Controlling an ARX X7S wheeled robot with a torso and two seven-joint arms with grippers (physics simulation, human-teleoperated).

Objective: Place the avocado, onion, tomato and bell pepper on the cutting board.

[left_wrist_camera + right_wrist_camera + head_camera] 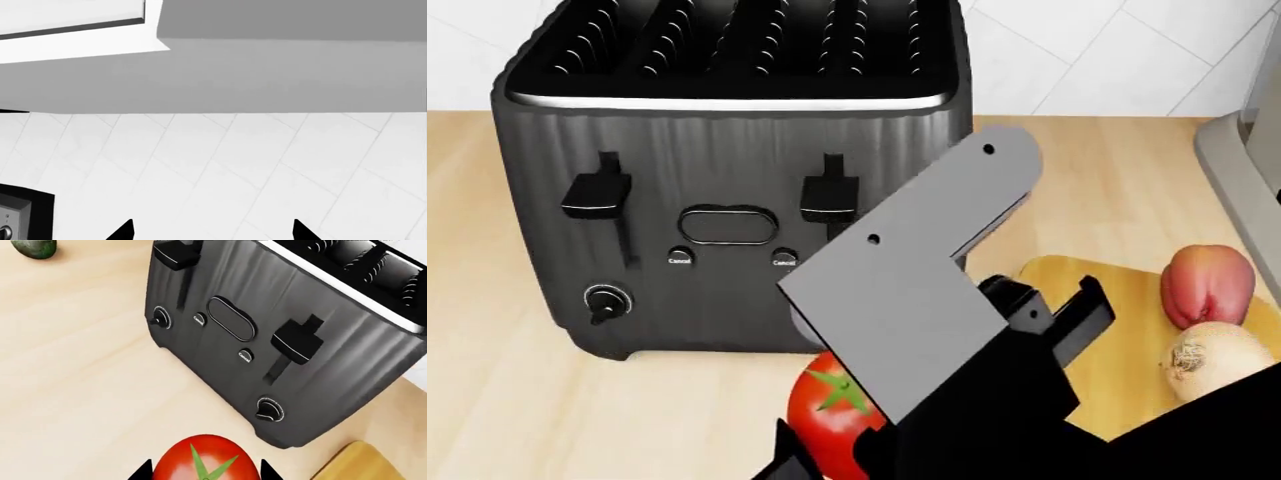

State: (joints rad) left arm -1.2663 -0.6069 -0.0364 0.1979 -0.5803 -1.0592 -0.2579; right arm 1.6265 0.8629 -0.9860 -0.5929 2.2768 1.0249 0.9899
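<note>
The left gripper (212, 231) is pointed at a tiled wall, its fingertips spread apart with nothing between them; the avocado (32, 247) is seen lying on the bench well away from the toaster (727, 170); the tomato (831, 412) is bracketed at both sides by the right gripper (205, 471), apparently clamped on it just before the toaster's front. A knock against the toaster could be caused by a careless lift; the tomato could be squeezed out, being glossy. At the right edge, the bell pepper (1205, 284) and onion (1214, 358) are already set on the cutting board (1094, 300).
</note>
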